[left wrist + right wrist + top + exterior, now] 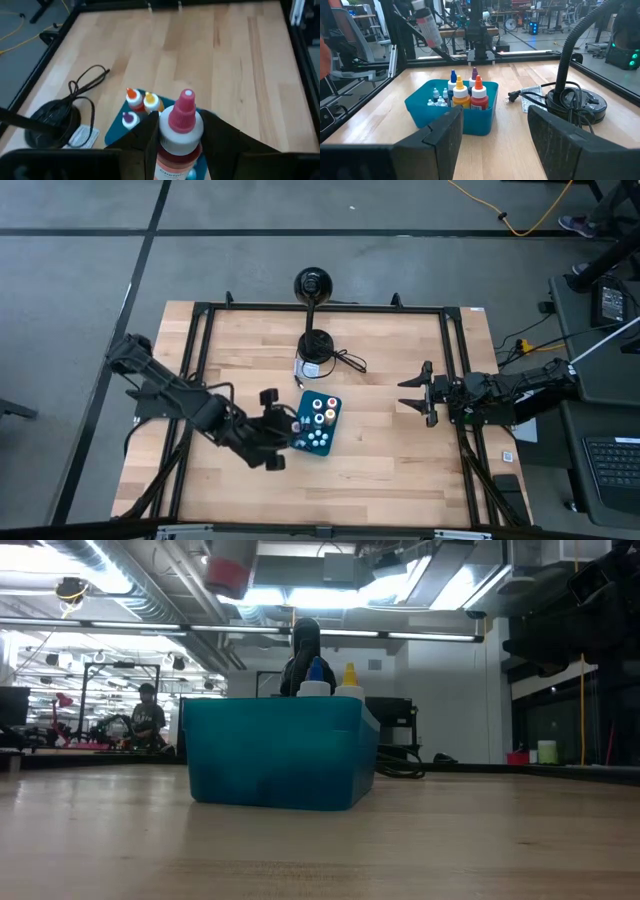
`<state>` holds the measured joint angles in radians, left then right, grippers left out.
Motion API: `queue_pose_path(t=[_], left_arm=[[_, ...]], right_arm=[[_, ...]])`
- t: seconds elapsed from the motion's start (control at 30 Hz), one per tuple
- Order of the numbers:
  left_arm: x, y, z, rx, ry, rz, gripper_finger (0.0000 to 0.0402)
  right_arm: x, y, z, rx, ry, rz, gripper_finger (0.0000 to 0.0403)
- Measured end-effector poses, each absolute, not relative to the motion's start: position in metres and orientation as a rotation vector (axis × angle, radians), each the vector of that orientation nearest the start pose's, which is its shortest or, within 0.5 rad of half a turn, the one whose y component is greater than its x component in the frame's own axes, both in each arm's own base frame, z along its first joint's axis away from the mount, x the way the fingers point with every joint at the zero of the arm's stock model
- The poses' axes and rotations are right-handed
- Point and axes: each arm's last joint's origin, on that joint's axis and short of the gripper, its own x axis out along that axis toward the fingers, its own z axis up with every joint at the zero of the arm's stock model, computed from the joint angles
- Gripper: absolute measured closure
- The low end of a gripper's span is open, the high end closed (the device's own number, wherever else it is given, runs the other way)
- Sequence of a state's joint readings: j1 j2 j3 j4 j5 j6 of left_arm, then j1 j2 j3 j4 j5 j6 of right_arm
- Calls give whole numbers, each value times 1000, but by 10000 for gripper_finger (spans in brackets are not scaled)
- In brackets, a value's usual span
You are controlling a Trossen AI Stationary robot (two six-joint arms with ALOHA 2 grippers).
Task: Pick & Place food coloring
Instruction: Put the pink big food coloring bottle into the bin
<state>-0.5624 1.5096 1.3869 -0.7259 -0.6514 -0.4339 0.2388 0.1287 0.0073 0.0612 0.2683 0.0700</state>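
Observation:
A teal tray (330, 442) (275, 755) (422, 107) sits on the wooden table, with several small bottles standing in it; orange (132, 95), yellow (150, 101) and purple (129, 119) caps show. My left gripper (272, 430) (180, 131) hovers over the tray's left edge, shut on a food coloring bottle (181, 125) with a red cap, white collar and red body. In the low view that bottle (228, 570) is high above the tray. My right gripper (415, 393) (492, 145) waits open to the right of the tray, touching nothing. My left gripper pinches the red-capped bottle between its two fingers (150, 137), which lie on either side of the white collar (176, 150). The cap (183, 107) sticks out past the fingertips. The bottle is lifted clear above the tray, tilted in the right wrist view (426, 22).
A black stand with a round base (318, 345) (577, 102) and a coiled cable (350, 362) sits beyond the tray, with a small card (306, 370) beside it. Black frame rails (200, 330) run along the table's edges. A person (148, 715) is far behind.

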Motion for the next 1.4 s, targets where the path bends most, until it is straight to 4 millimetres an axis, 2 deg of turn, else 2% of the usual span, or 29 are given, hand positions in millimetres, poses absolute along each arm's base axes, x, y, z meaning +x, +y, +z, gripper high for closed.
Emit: queue_pose_path(t=[0.2,0.7,1.4], left_arm=[[278,-135,302,34,582,218,286],[292,-87,247,54,556,208,287],[290,-45,195,13,577,176,285]], right_arm=[[103,17,161,55,57,-31,179],[103,17,161,55,57,-31,179],[103,17,162,55,57,-31,179]])
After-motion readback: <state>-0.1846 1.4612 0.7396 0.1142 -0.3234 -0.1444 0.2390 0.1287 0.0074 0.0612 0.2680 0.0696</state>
